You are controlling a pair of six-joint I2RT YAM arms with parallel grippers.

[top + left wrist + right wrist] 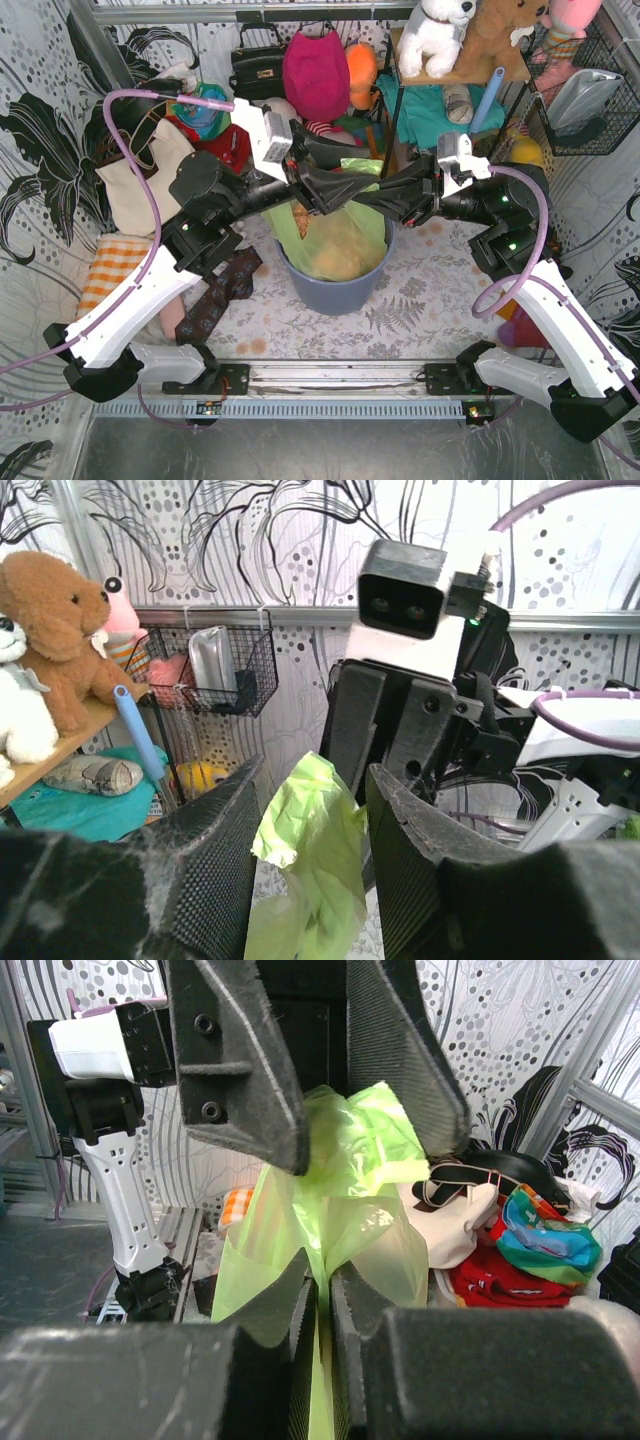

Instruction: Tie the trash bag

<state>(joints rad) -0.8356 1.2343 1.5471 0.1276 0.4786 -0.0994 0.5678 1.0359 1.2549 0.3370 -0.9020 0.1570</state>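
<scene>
the thin lime-green plastic trash bag (345, 245) is seated in a blue-grey round plastic bin (335, 292) on the bench (430, 290), with a magenta fabric bag (316, 70) hung behind. its neck is pinched in the closed right tool (322, 1285); the left tool (312, 780) is half open around a flap. from above, the neck is hidden by both.

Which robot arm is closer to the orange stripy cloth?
Left. The left arm runs right beside the orange striped cloth; the right arm is on the far side of the blue-grey bin.
</scene>
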